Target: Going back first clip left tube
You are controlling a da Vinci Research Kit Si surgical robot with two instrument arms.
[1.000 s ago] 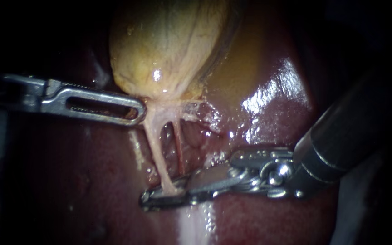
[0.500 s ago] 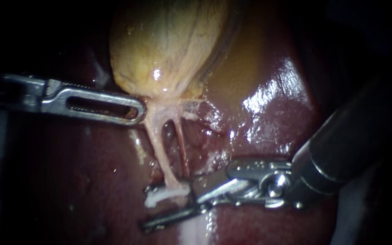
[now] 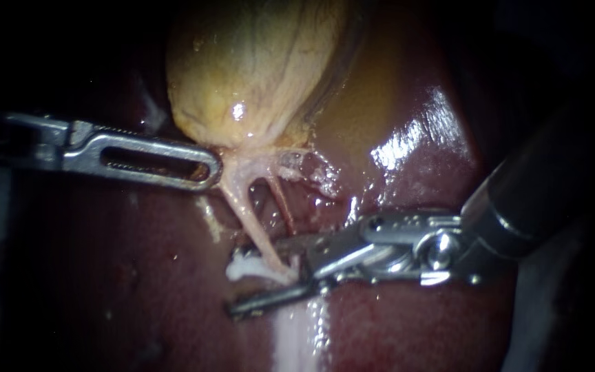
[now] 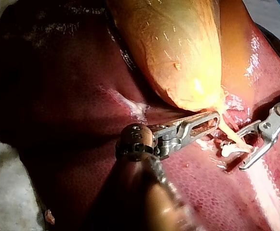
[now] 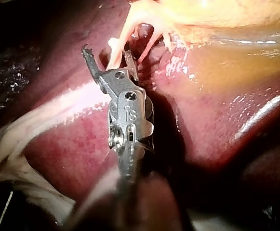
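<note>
Now your right tool (image 3: 237,277) stands with its jaws apart, and the white clip (image 3: 248,265) sits free across the low end of the left tube (image 3: 249,217), where that tube meets the liver (image 3: 414,324). A second ago those jaws were pressed together over this very spot and no clip showed. Half a second ago they had parted and the clip first appeared. Since then the right tool has drawn back toward its own side and lifted a little, though the clip lies between the spread jaws and is not yet cleared. The tube's foot has come up with it. You can judge from this that the clip is placed and the retreat has begun. Pull straight back along the shaft, so that neither jaw snags the clip or the thinner right tube (image 3: 282,207) just beside it.

Your left tool (image 3: 211,169) has not shifted. Its tip rests against the neck of the gallbladder (image 3: 256,69), but you cannot tell from these views whether it is clamped on tissue there.
</note>
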